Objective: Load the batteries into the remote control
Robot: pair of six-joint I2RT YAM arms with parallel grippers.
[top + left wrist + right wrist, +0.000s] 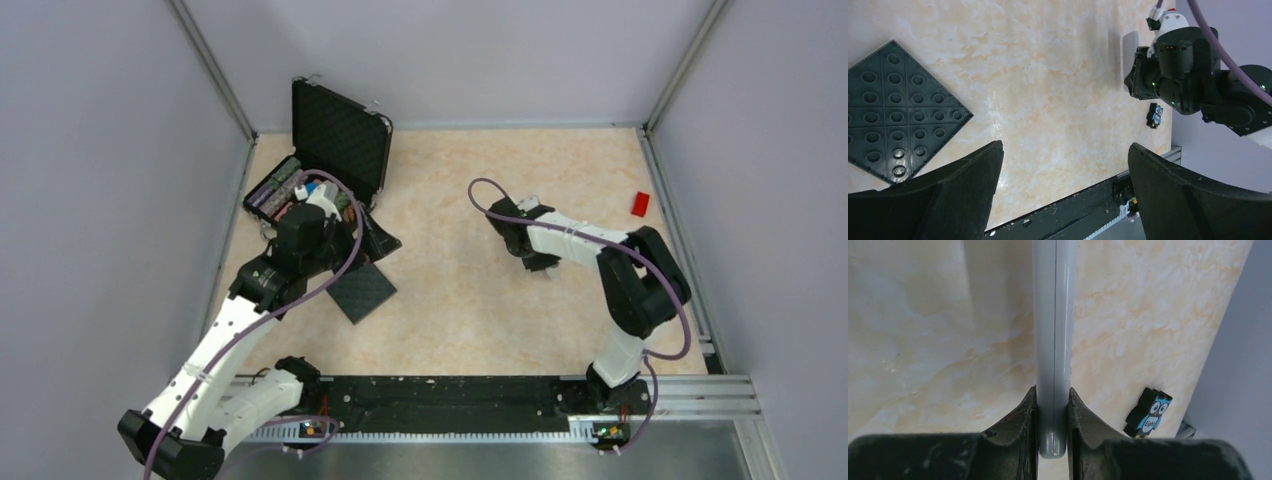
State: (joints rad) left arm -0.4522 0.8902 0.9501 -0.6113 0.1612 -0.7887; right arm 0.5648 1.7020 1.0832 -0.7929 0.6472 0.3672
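The remote control (1054, 315) is a thin white-grey slab seen edge-on, and my right gripper (1053, 392) is shut on its near end. From the left wrist view the remote (1130, 60) shows as a pale strip sticking out of the right gripper (1143, 80) just above the table. From above, the right gripper (515, 235) hides the remote. My left gripper (1065, 147) is wide open with nothing between its black fingers (973, 180); it hovers over bare table beside the case (385, 243). The batteries do not show in any view.
An open black case (340, 135) with small items in its tray (278, 192) stands at the back left. A black studded square pad (362, 293) lies by the left arm. An owl-printed block (1149, 413) sits near the right gripper. A red block (640, 203) lies far right.
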